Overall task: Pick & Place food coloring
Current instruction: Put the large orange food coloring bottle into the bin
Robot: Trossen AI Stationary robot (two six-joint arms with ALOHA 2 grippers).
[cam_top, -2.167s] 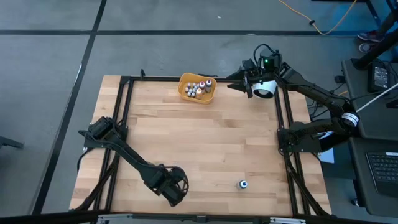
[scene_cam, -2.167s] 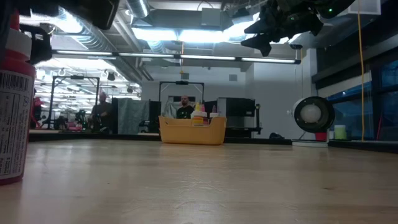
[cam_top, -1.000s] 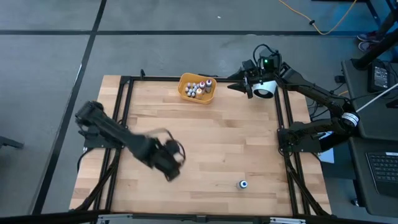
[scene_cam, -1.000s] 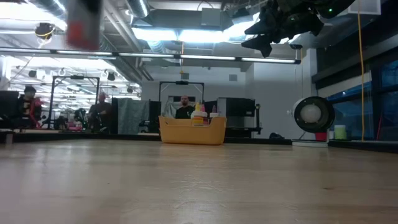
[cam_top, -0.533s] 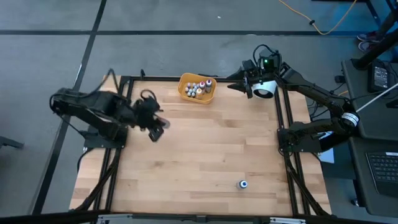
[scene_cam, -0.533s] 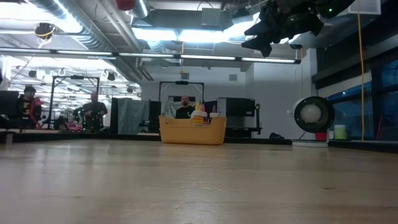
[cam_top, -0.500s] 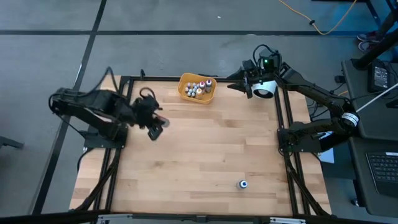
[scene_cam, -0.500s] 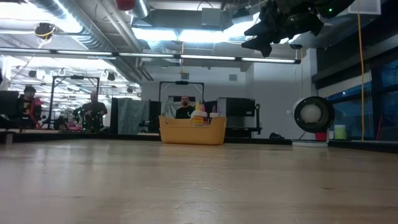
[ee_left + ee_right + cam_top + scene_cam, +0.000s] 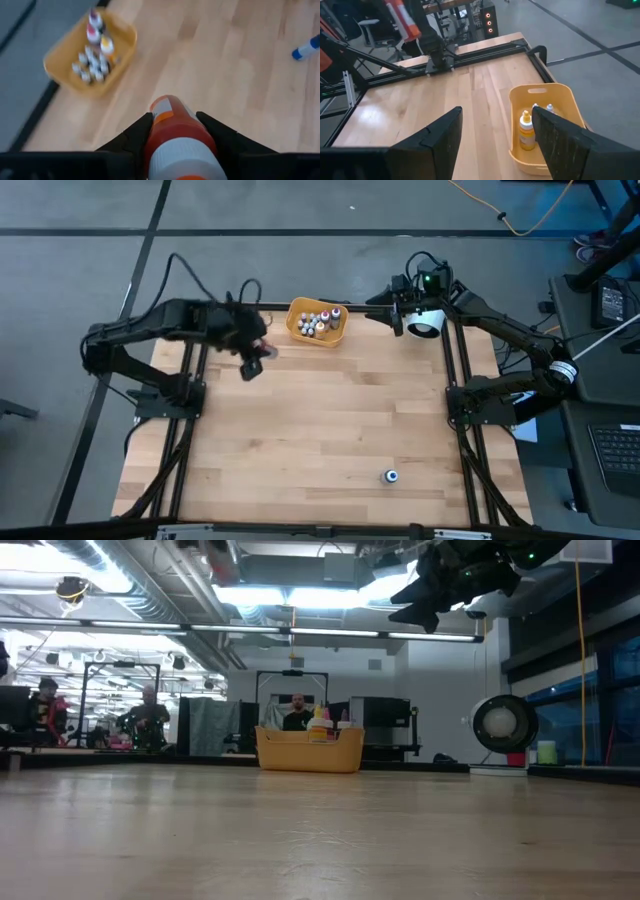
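Observation:
My left gripper (image 9: 253, 360) hangs high over the far left of the table, shut on a red-orange bottle (image 9: 176, 131) with a white band. It is just left of the orange bowl (image 9: 318, 322), which holds several tiny food coloring bottles (image 9: 93, 64). Another small bottle with a blue top (image 9: 390, 476) lies on the wood near the front edge. My right gripper (image 9: 385, 310) waits open, raised beyond the bowl's right side, nothing between its fingers (image 9: 440, 137). My left gripper pinches the red-orange bottle's body (image 9: 159, 120) between its two fingers, one on each side. The bottle lies along the fingers and sticks out past their tips. It is lifted well clear of the table and tilted, as the right wrist view shows (image 9: 402, 17).
A black frame (image 9: 195, 380) runs along the table's left, far and right edges. The wooden top (image 9: 330, 420) between bowl and front edge is bare wood except for the small blue-topped bottle. Beyond the table the low view shows a room with people far off (image 9: 295, 712).
My left gripper has swung from the near-left part of the table toward the far edge and upward, ending beside the orange bowl. It has closed on the red-orange bottle, which travels with it clear of the table.

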